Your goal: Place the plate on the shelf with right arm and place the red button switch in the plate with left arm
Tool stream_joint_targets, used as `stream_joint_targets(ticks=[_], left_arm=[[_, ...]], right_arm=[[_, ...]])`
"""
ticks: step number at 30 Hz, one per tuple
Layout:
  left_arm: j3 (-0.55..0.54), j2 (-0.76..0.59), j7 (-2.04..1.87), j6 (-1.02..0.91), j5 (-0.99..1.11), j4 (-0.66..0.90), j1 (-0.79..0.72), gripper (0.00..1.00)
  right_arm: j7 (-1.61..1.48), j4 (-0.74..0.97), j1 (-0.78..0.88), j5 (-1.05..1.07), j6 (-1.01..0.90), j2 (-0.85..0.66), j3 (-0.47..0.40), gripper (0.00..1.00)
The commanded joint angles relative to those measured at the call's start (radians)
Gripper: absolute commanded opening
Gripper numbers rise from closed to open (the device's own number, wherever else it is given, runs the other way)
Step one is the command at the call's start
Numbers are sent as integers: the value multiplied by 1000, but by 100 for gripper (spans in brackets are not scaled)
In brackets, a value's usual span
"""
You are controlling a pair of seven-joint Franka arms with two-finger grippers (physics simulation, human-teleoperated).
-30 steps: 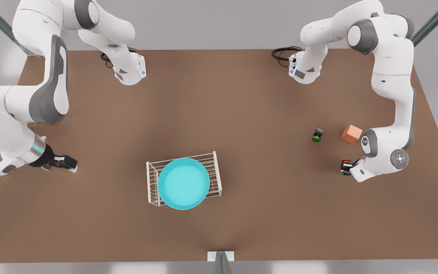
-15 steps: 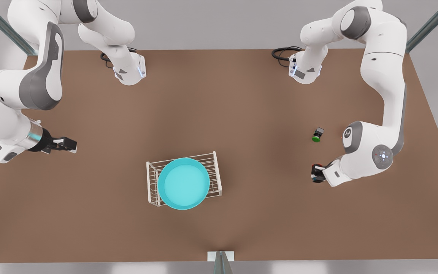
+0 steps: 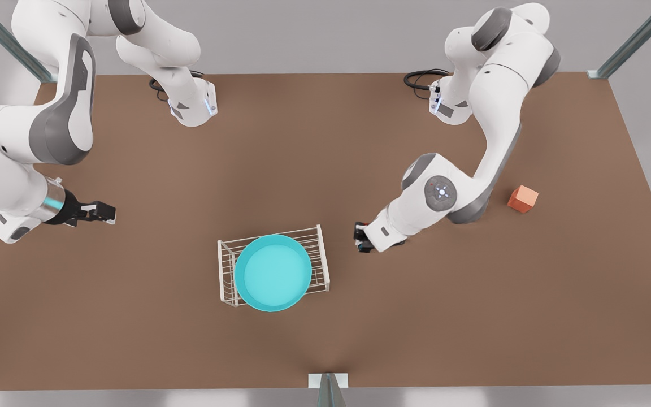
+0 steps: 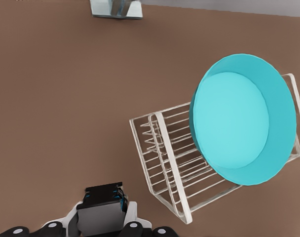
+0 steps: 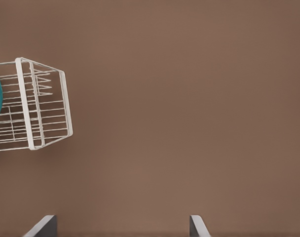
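My left jaws are clamped on the red button switch [image 4: 101,210]. The left wrist view shows its black boxy body pinched between the two fingers, and I cannot make out the red cap from there. In the front view these jaws sit just off the shelf [image 3: 320,249], on the front view's right of it, close beside it but not touching. The left arm [image 3: 441,195] reaches in from its base at the back of the tabletop [image 3: 325,158]. The switch is up in the jaws, not in the plate.

The plate [image 3: 273,272] lies flat on the shelf near the middle of the tabletop. It covers most of the wire rods, and its rim hangs over the shelf's edge nearest the front camera.

My right jaws are apart and hold nothing, as the right wrist view shows. They wait well away from the shelf at the front view's left, pointing towards it from the right arm [image 3: 14,169].

An orange cube [image 3: 523,198] sits on the tabletop at the front view's right, well apart from the shelf.
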Motion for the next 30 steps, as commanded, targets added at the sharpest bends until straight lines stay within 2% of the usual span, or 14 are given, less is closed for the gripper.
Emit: stream_joint_targets(ticks=[1, 8, 13, 16, 18, 26, 28, 30], left_arm=[[0, 19, -802, 223, -10, 25, -25, 41], [13, 89, -995, 472, 0, 67, -120, 41], [158, 108, -1121, 528, 2, 81, -294, 41], [223, 160, -1172, 530, 2, 169, -366, 42], [335, 247, -1218, 541, 2, 276, -467, 42], [409, 297, -1279, 614, 2, 291, -558, 42], [444, 297, -1278, 625, 2, 291, -575, 100], [449, 295, -1278, 624, 2, 291, -578, 100]], right_arm=[[-32, 1, -1, 0, -3, -1, 0, 100], [-34, 1, 1, -3, -3, 0, 0, 100], [-32, 1, 1, -2, -3, 0, 0, 100], [-31, 1, -1, -3, -3, 0, -2, 100], [-32, 1, -1, -3, -3, 0, -2, 100], [-32, 1, -2, 0, -3, -1, -5, 100], [-31, 1, -2, -2, -3, -1, -5, 100], [-31, 1, -2, -2, -3, -1, -5, 100]])
